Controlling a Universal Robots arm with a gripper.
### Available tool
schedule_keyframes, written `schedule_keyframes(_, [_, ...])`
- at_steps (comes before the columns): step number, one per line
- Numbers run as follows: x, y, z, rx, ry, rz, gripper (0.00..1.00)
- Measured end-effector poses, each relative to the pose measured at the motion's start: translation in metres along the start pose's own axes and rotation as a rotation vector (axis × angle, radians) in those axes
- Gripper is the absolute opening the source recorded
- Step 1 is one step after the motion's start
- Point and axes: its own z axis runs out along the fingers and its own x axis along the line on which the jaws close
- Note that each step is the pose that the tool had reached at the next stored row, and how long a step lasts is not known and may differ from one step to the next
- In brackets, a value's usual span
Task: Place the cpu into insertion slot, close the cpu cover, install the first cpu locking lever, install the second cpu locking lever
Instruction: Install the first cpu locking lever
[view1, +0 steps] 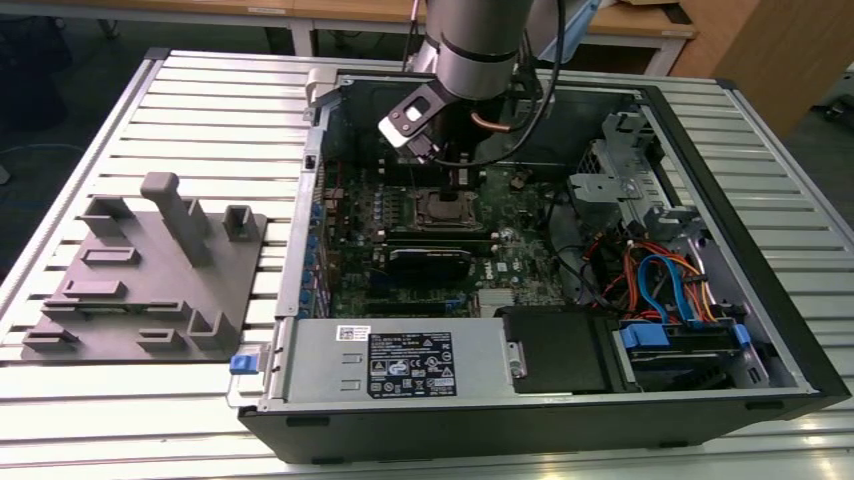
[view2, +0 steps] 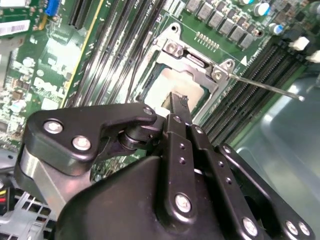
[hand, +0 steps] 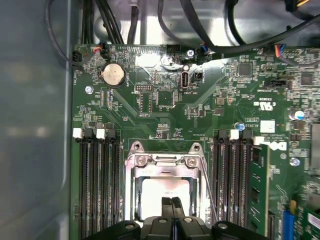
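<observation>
First wrist view: the gripper (hand: 172, 201), its fingers pressed together with nothing between them, is held just over the cpu (hand: 159, 192). The cpu is framed by the cpu cover (hand: 165, 161) on the green motherboard (hand: 165, 115). In the second wrist view, a thin lever (view2: 265, 86) is seen slanting away from the cover.

The cpu (hand: 152, 192) has a pale, matt silver-grey metal top. It is framed by the cpu cover (hand: 165, 161), which is bright bare metal. Around them the motherboard (hand: 150, 115) is glossy green. The gripper (hand: 172, 199) is smooth matt black with shiny screw heads. The table (view1: 200, 110) is ribbed pale metal, and at the exterior view's left a dull grey plastic block (view1: 147, 280) lies on it.
</observation>
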Motion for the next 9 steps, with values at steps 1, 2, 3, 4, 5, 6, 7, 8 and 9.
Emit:
schedule_keyframes(1, [0.0001,-0.0001,-0.0026,0.0001,0.0000,0.000,0.10])
schedule_keyframes(2, [0.0001,-0.0001,-0.0053,0.0000,0.0000,0.000,0.10])
schedule_keyframes(3, [0.0002,-0.0002,-0.0078,0.0000,0.0000,0.000,0.10])
schedule_keyframes(4, [0.0002,-0.0002,-0.0100,0.0001,-0.0001,0.000,0.10])
schedule_keyframes(5, [0.0002,-0.0003,-0.0104,0.0000,0.0001,0.000,0.10])
schedule_keyframes(6, [0.0002,-0.0003,-0.0104,-0.0001,0.0001,-0.001,0.10])
schedule_keyframes(7, [0.0002,-0.0003,-0.0103,0.0000,0.0000,-0.009,0.10])
schedule_keyframes(8, [0.0002,-0.0003,-0.0103,0.0003,-0.0005,-0.024,0.10])
schedule_keyframes(9, [0.0001,-0.0004,-0.0102,0.0008,-0.0010,-0.042,0.10])
